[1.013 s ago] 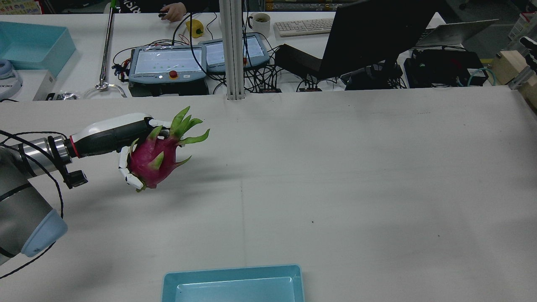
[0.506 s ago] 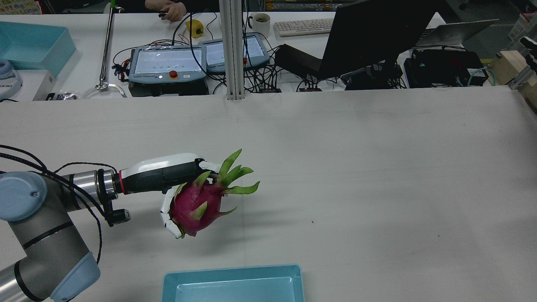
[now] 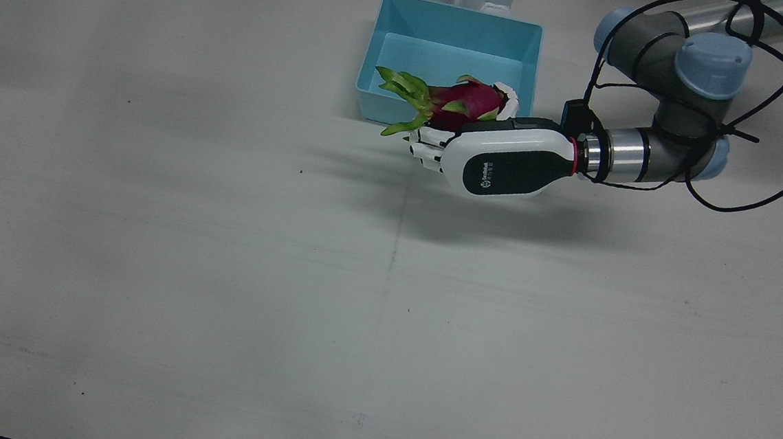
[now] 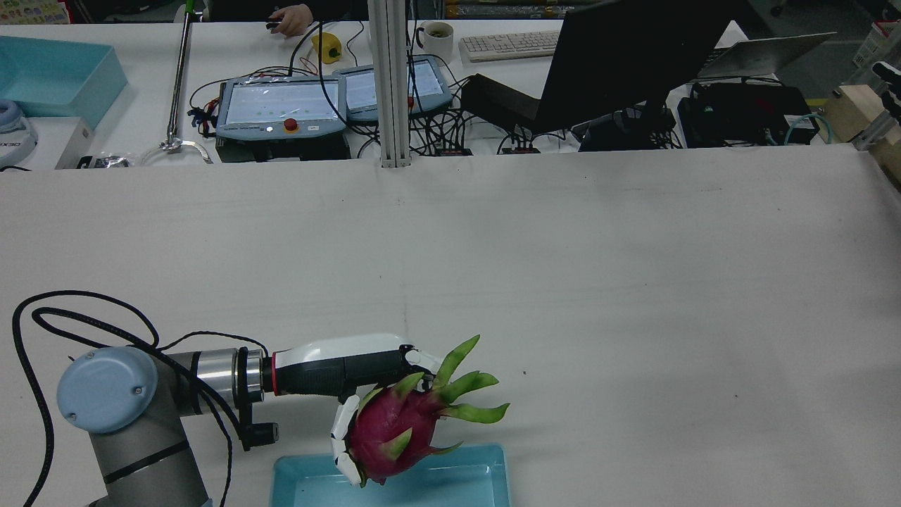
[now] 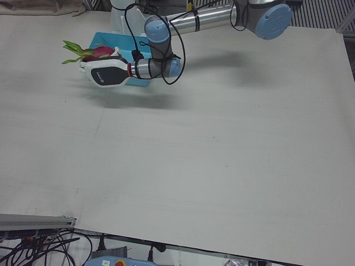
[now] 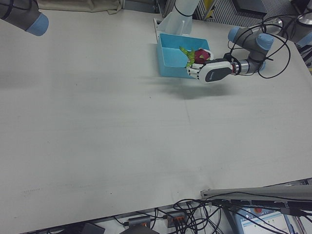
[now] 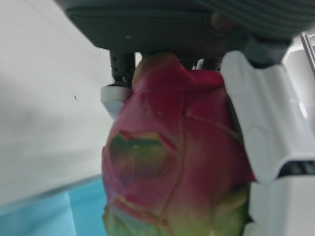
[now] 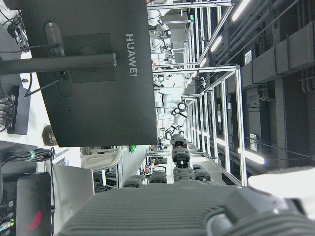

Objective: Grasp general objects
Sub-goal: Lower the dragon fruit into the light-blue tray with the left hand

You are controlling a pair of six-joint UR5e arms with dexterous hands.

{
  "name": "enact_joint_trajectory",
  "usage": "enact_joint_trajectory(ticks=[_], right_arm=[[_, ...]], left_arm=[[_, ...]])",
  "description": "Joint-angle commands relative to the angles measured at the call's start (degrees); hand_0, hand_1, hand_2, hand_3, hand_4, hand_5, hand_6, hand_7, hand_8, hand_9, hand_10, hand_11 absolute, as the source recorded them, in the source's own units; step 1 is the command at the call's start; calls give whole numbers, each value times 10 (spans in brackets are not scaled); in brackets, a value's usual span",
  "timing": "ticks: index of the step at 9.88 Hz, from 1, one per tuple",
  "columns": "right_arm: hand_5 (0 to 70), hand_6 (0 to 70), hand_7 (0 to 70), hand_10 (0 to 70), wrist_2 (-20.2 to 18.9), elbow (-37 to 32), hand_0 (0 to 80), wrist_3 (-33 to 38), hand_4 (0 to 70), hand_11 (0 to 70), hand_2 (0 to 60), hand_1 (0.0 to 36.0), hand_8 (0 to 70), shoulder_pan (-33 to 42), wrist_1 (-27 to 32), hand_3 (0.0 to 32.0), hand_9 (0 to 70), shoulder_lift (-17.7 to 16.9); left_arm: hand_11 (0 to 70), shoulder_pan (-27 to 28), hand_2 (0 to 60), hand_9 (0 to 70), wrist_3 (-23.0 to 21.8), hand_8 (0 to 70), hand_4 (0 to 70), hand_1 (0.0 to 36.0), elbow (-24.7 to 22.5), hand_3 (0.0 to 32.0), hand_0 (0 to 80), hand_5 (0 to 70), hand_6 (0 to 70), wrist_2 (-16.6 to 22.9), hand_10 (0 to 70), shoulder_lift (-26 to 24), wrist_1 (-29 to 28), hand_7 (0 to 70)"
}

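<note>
- Left hand (image 3: 499, 159) is wrapped around the dragon fruit (image 3: 465, 105), fingers curled on its pink body; held in the air, off the table (image 3: 222, 270).
- Rear view: left hand (image 4: 345, 377) reaches in from the left, fruit (image 4: 398, 433) hangs below and in front of the palm, green leafy tips pointing away from the arm.
- Fruit sits over the near edge of the blue tray (image 3: 448, 44) in the front view; in the rear view it overlaps the tray (image 4: 464, 479) at its left-centre rim.
- Cannot tell from these views whether the fruit touches the tray rim; it looks above it.
- Left-front view: hand (image 5: 105, 75) with fruit (image 5: 91, 51) just in front of the tray (image 5: 102, 39); arm stretches back from it.
- Right-front view: same hand (image 6: 209, 70), fruit (image 6: 197, 55) at the tray's (image 6: 168, 61) right end.
- Left hand view: fruit (image 7: 172, 162) fills the frame, white fingers (image 7: 261, 132) pressed along its right side, a strip of blue tray (image 7: 49, 216) at the bottom left.
- Right hand: only its own camera shows a bit of dark housing (image 8: 172, 209), aimed at a monitor (image 8: 93, 73); finger state cannot be told.
- Rest of the table around the tray is bare white cloth.
</note>
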Motion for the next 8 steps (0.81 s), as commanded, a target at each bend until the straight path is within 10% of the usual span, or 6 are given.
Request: enact_joint_trajectory(ticks=[1, 6, 7, 8], right_arm=[[0, 0, 0, 0, 0, 0, 0, 0, 0, 0, 0, 0, 0, 0, 0, 0, 0, 0], [0, 0, 0, 0, 0, 0, 0, 0, 0, 0, 0, 0, 0, 0, 0, 0, 0, 0], [0, 0, 0, 0, 0, 0, 0, 0, 0, 0, 0, 0, 0, 0, 0, 0, 0, 0], [0, 0, 0, 0, 0, 0, 0, 0, 0, 0, 0, 0, 0, 0, 0, 0, 0, 0]], left_arm=[[700, 33, 461, 592, 1, 536, 313, 335, -11, 0, 791, 470, 650, 0, 596, 4, 2, 700], [700, 36, 475, 547, -1, 493, 306, 337, -70, 0, 734, 431, 596, 2, 488, 54, -19, 700], [435, 44, 436, 382, 0, 380, 260, 324, -75, 0, 647, 350, 458, 2, 289, 58, -26, 691], [141, 50, 223, 112, 0, 175, 201, 259, -85, 0, 593, 239, 260, 2, 84, 58, -28, 421]])
